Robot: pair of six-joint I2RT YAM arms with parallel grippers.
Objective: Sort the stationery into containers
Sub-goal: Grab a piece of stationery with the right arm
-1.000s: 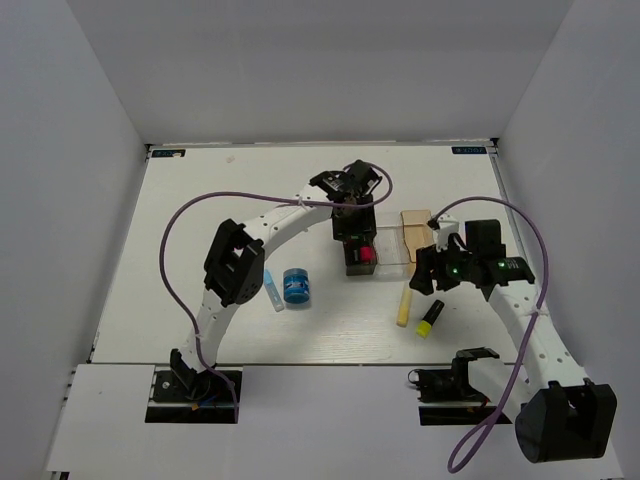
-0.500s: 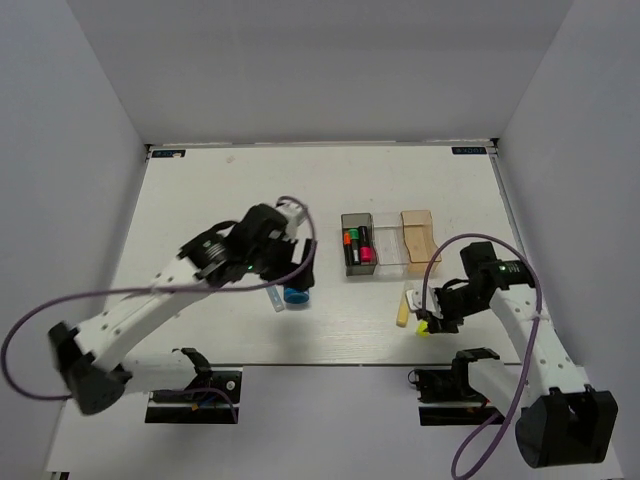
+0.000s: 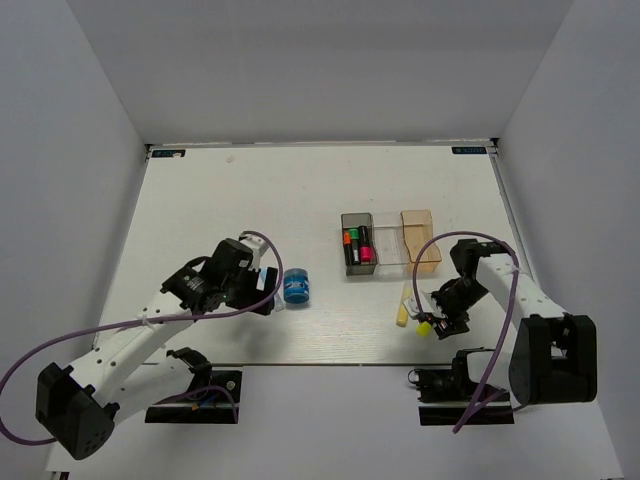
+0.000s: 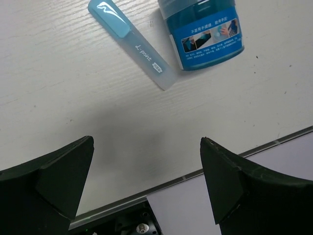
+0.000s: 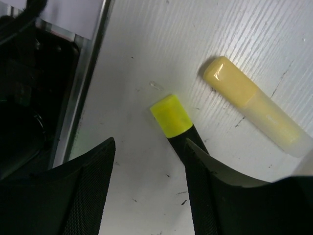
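My left gripper (image 4: pixel 146 142) is open with only bare table between its fingers. Just beyond its tips lie the light blue stick (image 4: pixel 129 41) and the squat blue jar (image 4: pixel 205 32) (image 3: pixel 296 286). Over the yellow-capped highlighter (image 5: pixel 170 116) (image 3: pixel 425 326) my right gripper (image 5: pixel 149 143) is also open. The highlighter's black body runs under the right finger (image 5: pixel 205 171), not between the jaws. The pale yellow stick (image 5: pixel 254 105) (image 3: pixel 403 310) lies beside it. The dark grey bin (image 3: pixel 346 219) holds green, orange and pink capped highlighters. The clear bin (image 3: pixel 390 262) and tan-orange bin (image 3: pixel 418 216) adjoin it.
The table's near edge and a metal rail (image 4: pixel 186 178) run close under the left gripper. The right gripper is also near the front edge (image 5: pixel 93 63), with the arm's base mount beyond it. White walls enclose the table on three sides.
The left arm has swung from above the dark grey bin back to the near left, beside the blue jar and stick, its jaws opened wide. The right gripper has come down to the yellow highlighter.
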